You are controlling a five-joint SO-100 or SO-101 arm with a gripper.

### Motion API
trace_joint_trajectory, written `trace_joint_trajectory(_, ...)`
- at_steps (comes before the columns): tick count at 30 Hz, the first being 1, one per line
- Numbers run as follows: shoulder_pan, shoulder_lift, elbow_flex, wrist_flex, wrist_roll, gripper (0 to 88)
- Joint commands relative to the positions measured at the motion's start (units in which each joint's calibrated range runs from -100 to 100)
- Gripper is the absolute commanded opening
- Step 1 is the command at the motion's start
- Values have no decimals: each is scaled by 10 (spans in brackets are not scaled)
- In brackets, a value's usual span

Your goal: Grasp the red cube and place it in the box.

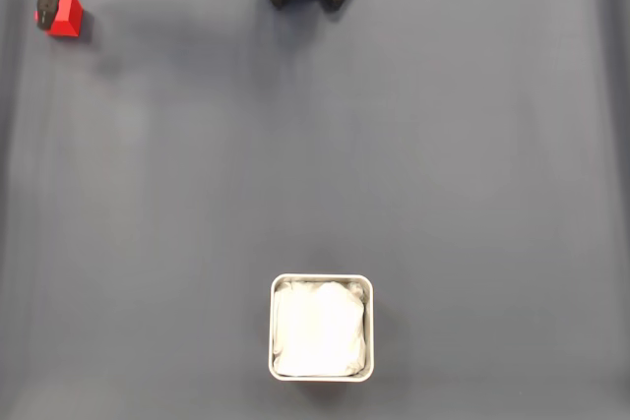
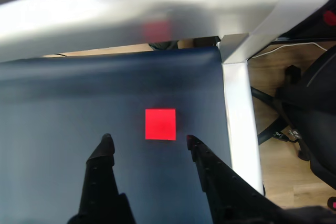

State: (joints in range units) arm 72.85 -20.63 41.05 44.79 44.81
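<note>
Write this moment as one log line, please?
phase: approach | end effector: open, above small matte red cube, not gripping | cube: on dark mat, far corner | square white lined box: no cube inside

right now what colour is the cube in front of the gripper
Bright red, plain matte. The red cube shows best in the wrist view, just beyond the open gripper.

Dark blue-grey table mat (image 1: 443,164), silver metal frame (image 2: 239,108), wooden floor (image 2: 278,171), black office chair (image 2: 310,119).
</note>
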Motion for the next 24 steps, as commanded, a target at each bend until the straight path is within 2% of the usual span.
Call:
trace_joint_trajectory(1, 12, 0, -4, -14, 1, 341)
trace_joint_trajectory(24, 15, 75, -7, -79, -5, 372)
